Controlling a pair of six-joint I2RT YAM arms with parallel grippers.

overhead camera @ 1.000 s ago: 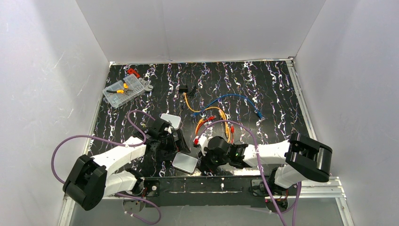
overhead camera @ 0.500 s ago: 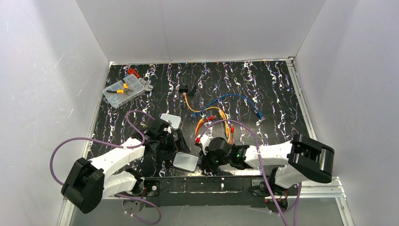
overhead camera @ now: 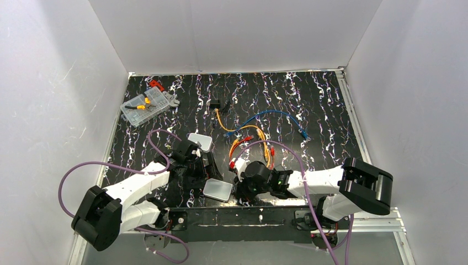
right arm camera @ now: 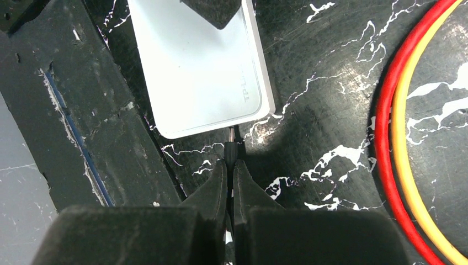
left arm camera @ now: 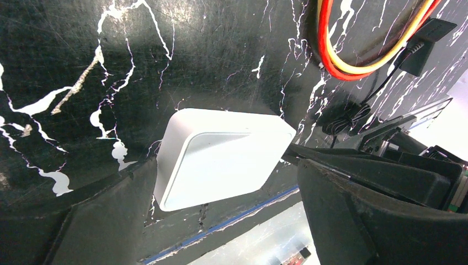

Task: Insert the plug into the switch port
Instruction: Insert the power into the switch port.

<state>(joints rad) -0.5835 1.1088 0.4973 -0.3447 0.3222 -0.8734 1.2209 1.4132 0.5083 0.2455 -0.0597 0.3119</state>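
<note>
Two claws sit at lower centre of the overhead view, left gripper (overhead camera: 207, 168) and right gripper (overhead camera: 238, 186) either side of the switch box (overhead camera: 217, 191). Left wrist view: I see its jaws spread wide, gripping nothing, box mid-frame. Right wrist view: jaws pinched on the plug (right arm camera: 232, 144), tip touching the box's lower edge.

A flat black tabletop veined with white marble-like streaks (overhead camera: 320, 105) is filling the middle of the scene, and soft light from above is glancing off it in pale patches. Plain white matte panels are closing it in as a left wall (overhead camera: 49, 83), a far wall (overhead camera: 237, 33) and a right wall (overhead camera: 419, 83), with thin silvery metal edging (overhead camera: 355, 118) running along the tabletop's right side. At the near edge a silver aluminium rail (overhead camera: 393, 220) is running left to right, and a dull grey surface (overhead camera: 248, 251) is lying nearer still.
</note>
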